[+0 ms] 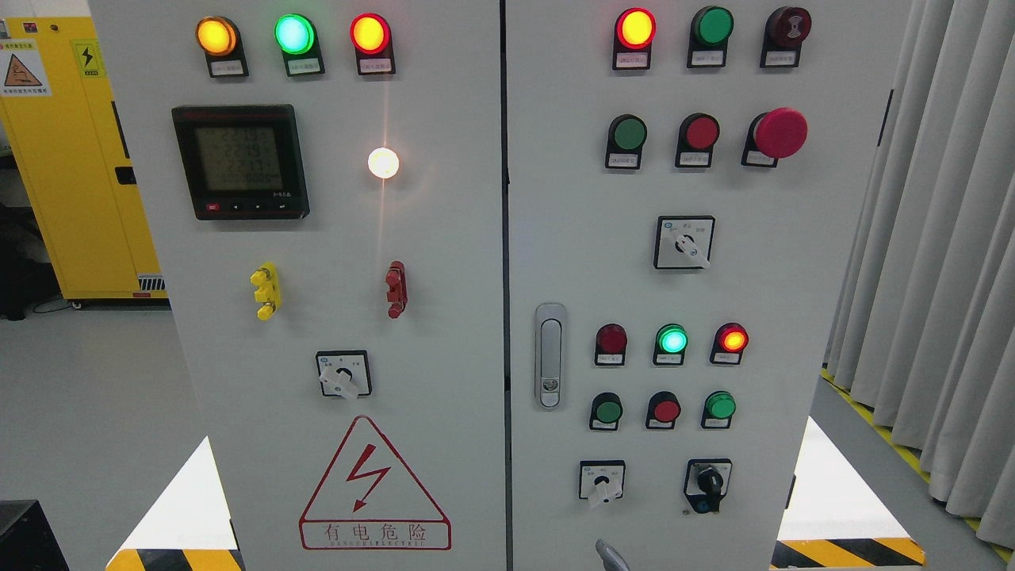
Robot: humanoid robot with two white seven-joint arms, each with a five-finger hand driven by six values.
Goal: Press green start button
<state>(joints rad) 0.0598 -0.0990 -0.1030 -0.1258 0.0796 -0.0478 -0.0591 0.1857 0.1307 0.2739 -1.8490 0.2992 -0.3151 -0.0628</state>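
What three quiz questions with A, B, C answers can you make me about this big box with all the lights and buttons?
1. Where is the big red mushroom button?
A. Upper right of the right door
B. Bottom of the left door
C. On the yellow cabinet

2. How many lamps sit in the top row of the left door?
A. Two
B. Three
C. Five

3. What is the green lamp in that row doing?
A. It is dark
B. It is glowing
C. It is covered up

Answers:
1. A, it sticks out at the right end of the second row on the right door.
2. B, an orange lamp, the green one and a red lamp stand side by side.
3. B, its face shines bright.
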